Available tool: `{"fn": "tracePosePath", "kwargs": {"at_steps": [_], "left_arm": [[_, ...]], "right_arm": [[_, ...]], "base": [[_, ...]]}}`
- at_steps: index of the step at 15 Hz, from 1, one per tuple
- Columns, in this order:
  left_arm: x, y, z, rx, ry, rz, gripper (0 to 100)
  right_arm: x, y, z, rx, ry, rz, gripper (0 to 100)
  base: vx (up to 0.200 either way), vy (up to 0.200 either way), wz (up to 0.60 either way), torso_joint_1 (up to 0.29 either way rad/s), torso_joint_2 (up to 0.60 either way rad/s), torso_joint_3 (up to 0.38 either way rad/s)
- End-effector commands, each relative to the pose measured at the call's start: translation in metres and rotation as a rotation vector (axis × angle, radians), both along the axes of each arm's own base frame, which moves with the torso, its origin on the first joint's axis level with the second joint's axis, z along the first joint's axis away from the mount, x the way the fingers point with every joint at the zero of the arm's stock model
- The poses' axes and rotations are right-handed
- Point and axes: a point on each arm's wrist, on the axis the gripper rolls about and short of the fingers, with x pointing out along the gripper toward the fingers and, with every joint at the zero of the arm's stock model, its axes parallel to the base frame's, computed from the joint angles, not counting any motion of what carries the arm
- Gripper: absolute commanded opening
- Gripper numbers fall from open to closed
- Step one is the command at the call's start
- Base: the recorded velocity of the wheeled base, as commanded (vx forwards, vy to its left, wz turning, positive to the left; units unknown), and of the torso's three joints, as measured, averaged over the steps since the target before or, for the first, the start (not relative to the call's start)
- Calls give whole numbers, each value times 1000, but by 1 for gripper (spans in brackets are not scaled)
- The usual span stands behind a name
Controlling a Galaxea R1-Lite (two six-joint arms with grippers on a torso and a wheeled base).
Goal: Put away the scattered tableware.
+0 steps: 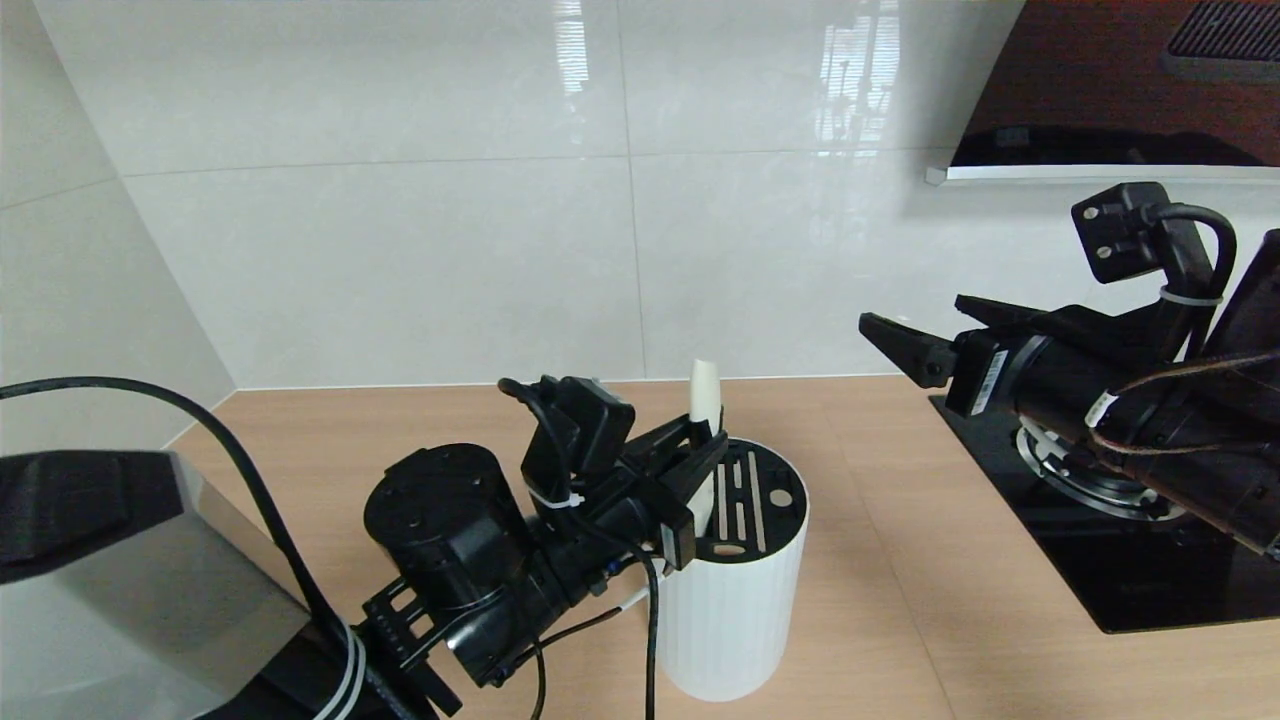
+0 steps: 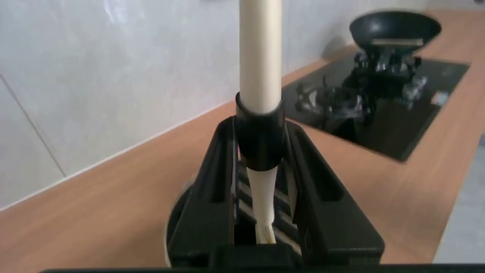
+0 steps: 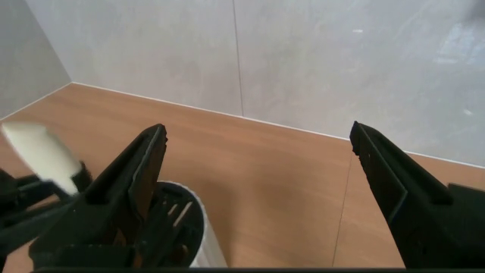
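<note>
Item: cream-handled utensil, upright, its lower end in a slot of the white slotted holder on the counter. My left claw is clamped on its black collar.
Step, as I judge it: insertion.
Next move: seat it straight down, then release.
Holder contents: this utensil; the other visible slots are vacant.
My right claw: spread wide, empty, raised near the hob.
</note>
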Motion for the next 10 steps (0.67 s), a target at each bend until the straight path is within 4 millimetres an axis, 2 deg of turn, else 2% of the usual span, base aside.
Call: {"fn": "tracePosePath", "kwargs": {"at_steps": [1,6,7,10], "left_arm": [[0,-1,-7,22,14,-1,0],[-2,-3,-7,23,16,-5,0],[-2,-2,-5,18,10,6,100],[-5,0,3,1,-9,6,100]], "right_arm": [[0,0,0,0,1,1,100],[0,0,0,0,1,1,100],[0,0,0,0,1,1,100],[0,1,-1,-1,2,1,100]], "base": [[0,0,0,0,0,0],[0,0,0,0,0,0],[0,0,0,0,0,0],[0,0,0,0,0,0]]}}
